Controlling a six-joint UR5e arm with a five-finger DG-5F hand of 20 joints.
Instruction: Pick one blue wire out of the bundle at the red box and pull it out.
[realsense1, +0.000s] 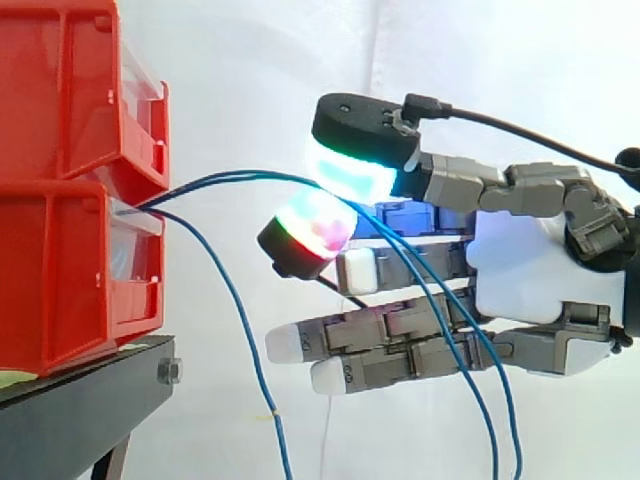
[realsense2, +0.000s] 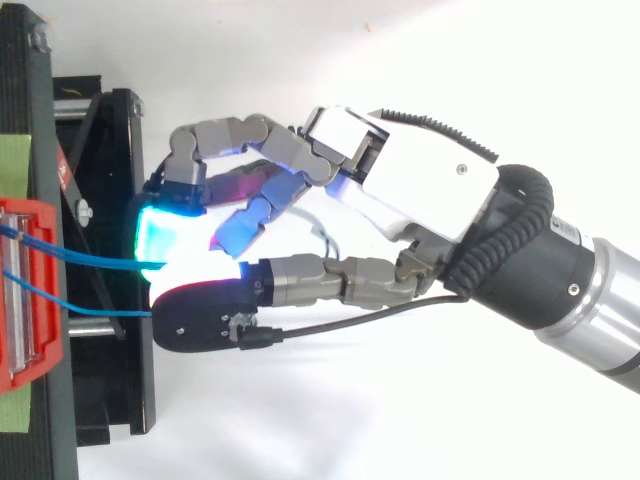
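Side view: the hand (realsense1: 520, 265) reaches in from the right toward the stacked red box (realsense1: 60, 230) on its black stand (realsense1: 80, 405). Thumb and one finger are closed, pads (realsense1: 350, 170) together, where a pair of blue wires (realsense1: 235, 177) arcs out of the slot between the bins; the other fingers lie straight beneath. Past the pinch both strands droop in long loose curves toward the bottom edge, and a third blue wire (realsense1: 250, 350) hangs from the same slot, clear of the hand. Top view: the blue wire (realsense2: 90, 262) nearer the top edge runs from the red box (realsense2: 30, 215) straight into the meeting of glowing pad and thumb on the hand (realsense2: 420, 190), apparently pinched there. A second blue wire (realsense2: 100, 313) slips beneath the thumb, and whether it is caught too cannot be told. The wire looks thin, light, limp and smooth-jacketed, so it would likely slide through a weak pinch. A firm pad-on-pad hold on one strand near the box, pulled straight away from the slot, seems best.
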